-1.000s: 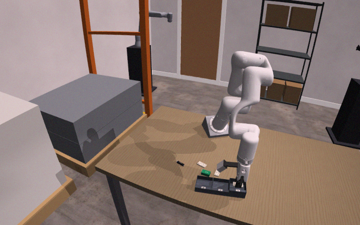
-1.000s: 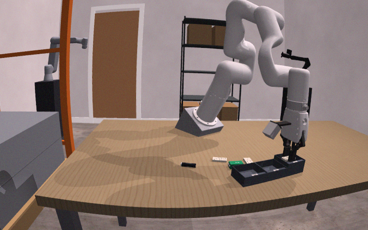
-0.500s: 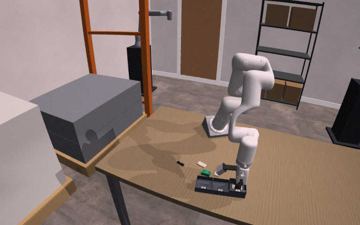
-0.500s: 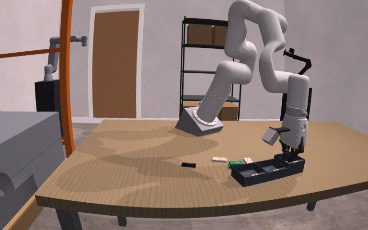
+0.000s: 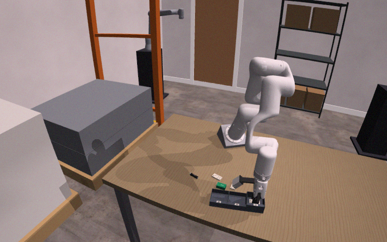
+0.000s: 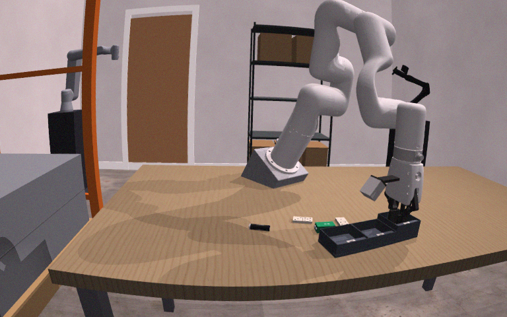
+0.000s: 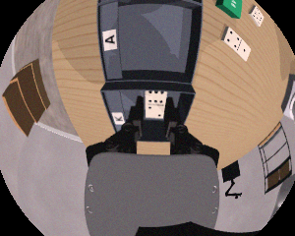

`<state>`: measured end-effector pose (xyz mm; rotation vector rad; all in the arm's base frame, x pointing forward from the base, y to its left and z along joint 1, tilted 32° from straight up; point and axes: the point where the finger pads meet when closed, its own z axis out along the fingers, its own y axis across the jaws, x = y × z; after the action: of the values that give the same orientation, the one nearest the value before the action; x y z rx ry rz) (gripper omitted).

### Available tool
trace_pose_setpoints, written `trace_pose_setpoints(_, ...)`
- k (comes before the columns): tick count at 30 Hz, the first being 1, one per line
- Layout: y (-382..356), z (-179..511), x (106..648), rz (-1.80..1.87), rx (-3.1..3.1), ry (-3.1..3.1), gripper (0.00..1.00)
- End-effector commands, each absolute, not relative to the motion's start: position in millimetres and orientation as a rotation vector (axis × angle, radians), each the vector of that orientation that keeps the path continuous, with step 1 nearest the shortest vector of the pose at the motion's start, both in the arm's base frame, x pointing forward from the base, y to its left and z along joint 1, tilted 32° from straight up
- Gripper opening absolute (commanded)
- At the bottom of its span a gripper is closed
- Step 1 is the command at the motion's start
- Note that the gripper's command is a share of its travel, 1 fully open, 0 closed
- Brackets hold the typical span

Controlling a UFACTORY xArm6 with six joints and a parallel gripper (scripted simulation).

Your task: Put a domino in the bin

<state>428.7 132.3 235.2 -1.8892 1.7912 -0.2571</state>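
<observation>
My gripper (image 5: 256, 198) (image 6: 400, 216) (image 7: 154, 104) points down with its fingertips inside bin K (image 5: 254, 208) (image 6: 408, 232) (image 7: 187, 104). The fingers are parted slightly, and I read them as open. A white domino (image 5: 250, 201) (image 7: 155, 108) with black dots lies between them inside the bin, with thin gaps at its sides in the wrist view; in the exterior view it is hidden. Whether it rests flat on the bin floor is hard to tell. One domino (image 5: 216, 176) (image 6: 302, 219) (image 7: 257, 16) and another domino (image 5: 233, 187) (image 6: 341, 221) (image 7: 236, 43) lie on the table.
Bin A (image 6: 379, 241) (image 7: 152, 54) adjoins bin K, with a third bin (image 6: 342, 249) beyond it. A green block (image 5: 221, 185) (image 6: 325, 224) (image 7: 229, 7) lies just behind the bins. A small black cylinder (image 5: 193, 175) (image 6: 259, 226) lies farther left on the table.
</observation>
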Motion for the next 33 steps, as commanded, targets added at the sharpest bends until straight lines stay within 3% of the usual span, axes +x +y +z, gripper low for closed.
trace_pose_setpoints(1, 132.4, 236.7, 429.4, -0.259, -1.887, 1.789, 0.31)
trace_pose_setpoints(33, 126.1, 259.3, 416.6, -0.259, -1.887, 1.789, 0.31)
